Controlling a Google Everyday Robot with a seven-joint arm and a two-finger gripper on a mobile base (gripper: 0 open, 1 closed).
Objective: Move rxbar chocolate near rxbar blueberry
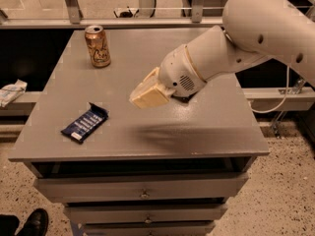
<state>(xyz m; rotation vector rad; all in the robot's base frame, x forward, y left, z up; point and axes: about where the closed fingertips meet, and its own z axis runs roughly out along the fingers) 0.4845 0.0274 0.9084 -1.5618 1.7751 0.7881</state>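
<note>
Grey is the colour of the flat table top [221, 127], and it sits on a grey cabinet with drawers [142, 186] that have small round knobs. On the left side of the table top lies the dark blue snack bar with white letters [84, 123]. It is flat, turned at a slant, and close to the front edge. At the back left stands a tan and gold drink can [97, 45], upright and well apart from the blue bar.

The big white robot arm [236, 48] reaches in from the top right. At its tip is the cream-coloured gripper [150, 93]. It is up in the air over the middle of the table, to the right of the blue bar and not touching it. I cannot tell if the gripper is gripping something or not. A small dark bit [183, 100] peeks out under the round wrist, and I cannot tell if that is the black snack bar. A soft dark shadow [192, 132] lies on the table below the arm.

Off the table, a white crumpled thing [12, 90] rests on a ledge at the left. A black shoe [32, 222] shows in the bottom left corner, on the speckled floor [275, 191].
</note>
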